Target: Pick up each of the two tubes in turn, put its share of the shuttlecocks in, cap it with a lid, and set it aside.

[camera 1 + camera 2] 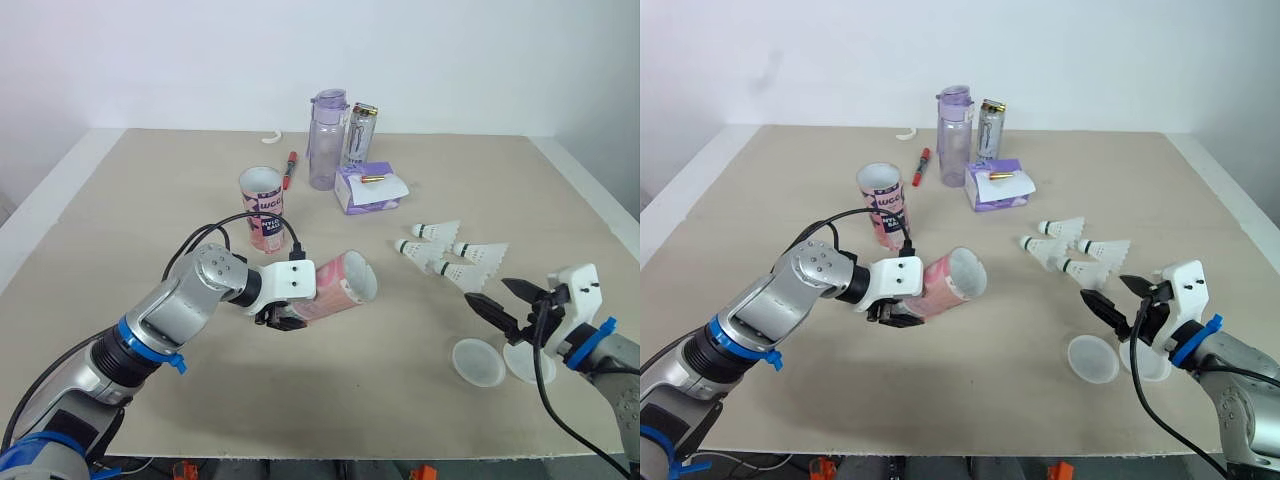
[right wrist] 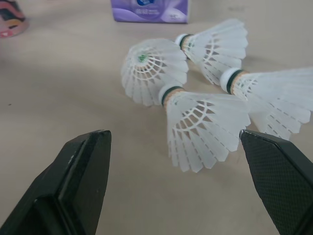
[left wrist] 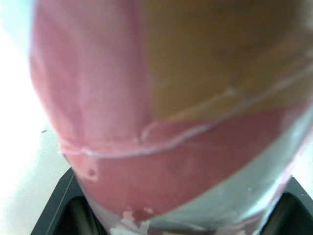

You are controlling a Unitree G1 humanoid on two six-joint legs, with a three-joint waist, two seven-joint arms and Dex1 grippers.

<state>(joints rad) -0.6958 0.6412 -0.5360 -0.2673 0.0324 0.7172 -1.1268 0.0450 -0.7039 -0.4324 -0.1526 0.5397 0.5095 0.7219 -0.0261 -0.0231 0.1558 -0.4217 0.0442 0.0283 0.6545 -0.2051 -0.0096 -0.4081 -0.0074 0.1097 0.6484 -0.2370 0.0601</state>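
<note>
Presently the left gripper (image 1: 285, 315) clamps the pink cardboard tube (image 1: 335, 288) tilted, while the right gripper (image 1: 488, 291), fingers spread, faces four white feathered shuttlecocks (image 2: 205, 122) on the beige table (image 1: 150, 200), judged light, crushable, best held by the cork.

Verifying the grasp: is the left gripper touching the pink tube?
Touching. Left wrist view shows the tube wedged between both fingers of the left gripper.
</note>
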